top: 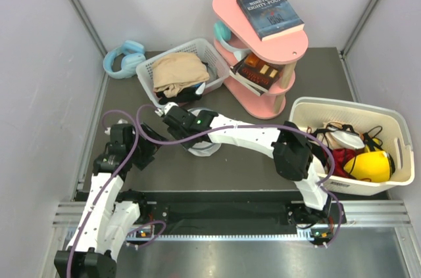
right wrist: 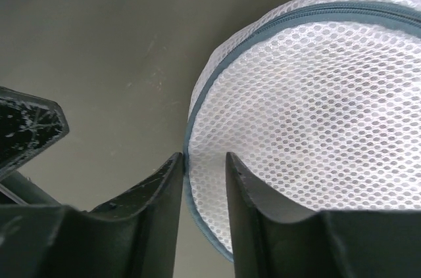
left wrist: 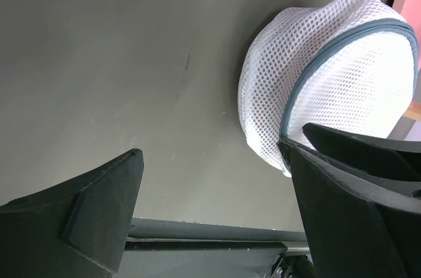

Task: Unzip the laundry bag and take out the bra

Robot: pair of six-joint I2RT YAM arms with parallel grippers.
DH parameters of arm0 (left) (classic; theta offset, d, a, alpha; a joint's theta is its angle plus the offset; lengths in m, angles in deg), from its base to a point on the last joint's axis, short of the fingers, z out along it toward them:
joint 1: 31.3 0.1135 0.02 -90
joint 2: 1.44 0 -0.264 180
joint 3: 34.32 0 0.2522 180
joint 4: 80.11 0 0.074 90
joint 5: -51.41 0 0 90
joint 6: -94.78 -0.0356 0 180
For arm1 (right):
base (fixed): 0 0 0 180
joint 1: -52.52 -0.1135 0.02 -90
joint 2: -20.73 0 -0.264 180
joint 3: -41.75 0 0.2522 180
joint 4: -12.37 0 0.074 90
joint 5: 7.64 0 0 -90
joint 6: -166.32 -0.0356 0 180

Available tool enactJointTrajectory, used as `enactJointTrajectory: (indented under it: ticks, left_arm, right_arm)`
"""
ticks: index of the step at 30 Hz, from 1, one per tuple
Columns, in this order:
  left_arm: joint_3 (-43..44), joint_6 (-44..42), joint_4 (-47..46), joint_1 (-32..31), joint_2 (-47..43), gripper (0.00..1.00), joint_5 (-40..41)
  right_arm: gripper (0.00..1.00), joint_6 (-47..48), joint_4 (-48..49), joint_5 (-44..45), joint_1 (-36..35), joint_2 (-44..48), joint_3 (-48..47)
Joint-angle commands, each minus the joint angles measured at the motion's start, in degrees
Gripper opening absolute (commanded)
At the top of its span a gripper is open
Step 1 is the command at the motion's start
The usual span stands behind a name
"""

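Observation:
The laundry bag (top: 207, 148) is a white mesh dome with a blue-teal zipper band (right wrist: 296, 12), lying on the dark table under my right wrist. My right gripper (right wrist: 204, 160) is closing at the bag's (right wrist: 316, 94) near rim, with nothing pinched between its fingers yet; it also shows in the top view (top: 191, 137). My left gripper (left wrist: 210, 150) is wide open and empty just left of the bag (left wrist: 329, 74), its right fingertip (left wrist: 296, 153) at the bag's edge; it also shows in the top view (top: 148, 146). The zipper looks closed. No bra shows.
A white slatted basket (top: 148, 68) with beige clothes stands behind the bag. A pink shelf (top: 289, 48) with books is at the back right, blue headphones (top: 125, 58) at the back left. A cream tub (top: 395, 127) of items sits at the right. The table's near rail (left wrist: 197, 232) is close below.

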Motion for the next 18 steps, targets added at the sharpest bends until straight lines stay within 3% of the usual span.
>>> enactJointTrajectory:
  ticks: [1, 6, 7, 18]
  left_arm:
    - [2.5, -1.2, 2.1, 0.4, -0.9, 0.98, 2.5]
    - [3.8, -1.7, 5.9, 0.6, 0.1, 0.98, 6.6]
    - [3.9, -1.4, 5.9, 0.6, 0.1, 0.98, 6.6]
    - [3.7, -5.0, 3.1, 0.7, 0.1, 0.94, 3.5]
  right_arm:
    - [0.27, -1.1, 1.0, 0.0, -0.1, -1.0, 0.9]
    - [0.1, -1.9, 0.9, -0.7, -0.1, 0.1, 0.9]
    - [0.01, -2.1, 0.8, -0.8, -0.1, 0.3, 0.7]
    - [0.0, -6.4, 1.1, -4.8, 4.0, 9.3, -1.1]
